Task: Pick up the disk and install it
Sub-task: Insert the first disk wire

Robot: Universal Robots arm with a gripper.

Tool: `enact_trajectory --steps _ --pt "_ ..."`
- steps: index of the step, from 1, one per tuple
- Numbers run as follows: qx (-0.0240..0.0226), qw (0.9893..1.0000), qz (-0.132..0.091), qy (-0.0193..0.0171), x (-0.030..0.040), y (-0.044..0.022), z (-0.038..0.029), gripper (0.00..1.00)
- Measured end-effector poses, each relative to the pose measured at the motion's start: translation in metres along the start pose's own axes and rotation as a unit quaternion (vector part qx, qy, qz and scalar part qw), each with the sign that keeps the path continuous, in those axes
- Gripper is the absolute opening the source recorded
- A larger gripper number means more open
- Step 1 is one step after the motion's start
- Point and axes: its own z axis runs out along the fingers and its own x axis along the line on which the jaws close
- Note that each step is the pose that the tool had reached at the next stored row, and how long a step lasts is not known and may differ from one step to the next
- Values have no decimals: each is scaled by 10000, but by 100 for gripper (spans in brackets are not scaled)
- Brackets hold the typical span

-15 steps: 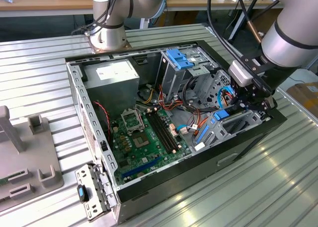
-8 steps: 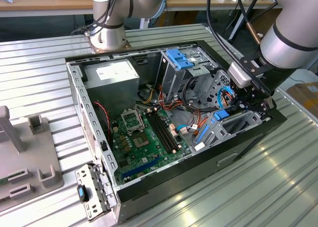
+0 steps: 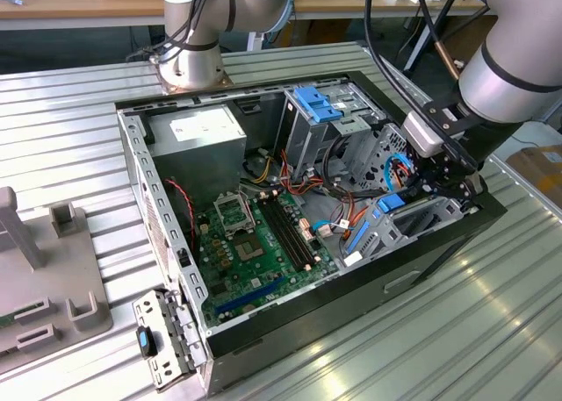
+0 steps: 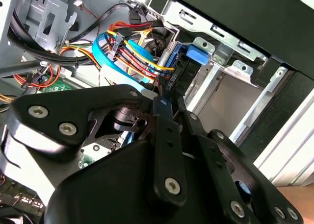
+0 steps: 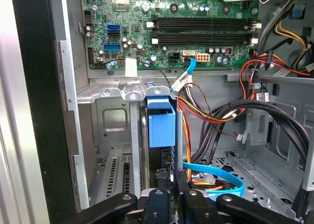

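My gripper point(image 3: 436, 183) is down inside the open computer case point(image 3: 263, 326), at the drive cage point(image 3: 413, 221) against the case's front wall. The disk point(image 5: 161, 121) stands on edge in that cage, its blue carrier straight ahead of my fingertips point(image 5: 167, 177), long axis running away from me into the bay. My fingers look nearly closed together, pinching the disk's near edge.

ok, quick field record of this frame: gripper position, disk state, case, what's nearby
gripper: inside the open PC case, at the drive bay on the exterior view's right
jaws: closed on the disk
disk: blue carrier, standing on edge in the metal drive bay
motherboard: on the case floor, exposed
cables: blue SATA cable and coloured power wires close to the gripper
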Motion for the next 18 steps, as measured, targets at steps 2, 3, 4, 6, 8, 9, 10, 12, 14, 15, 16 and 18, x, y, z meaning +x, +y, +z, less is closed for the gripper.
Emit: enact_trajectory --steps 2,3,4,6,8,9,10,12,14,15,16,18 --pt "0 10000 0 -1 0 0 0 17" --pt "0 10000 0 -2 0 0 -1 17" --pt "0 10000 0 -3 0 0 -2 17" --pt "0 10000 0 -2 -1 -1 -5 17" --pt "0 10000 0 -1 -1 -1 -7 17" --pt "0 10000 0 -1 -1 -2 -7 18" --pt "0 10000 0 -2 -1 -2 -8 24" --pt "0 10000 2 -8 -1 -2 -12 31" --pt "-1 10000 2 -9 -5 -12 -37 31" --pt "-3 10000 2 -10 -5 -20 -41 31" --pt "-7 10000 3 -10 -6 -29 -44 31" --pt "-39 10000 8 -13 -11 -82 -62 31"
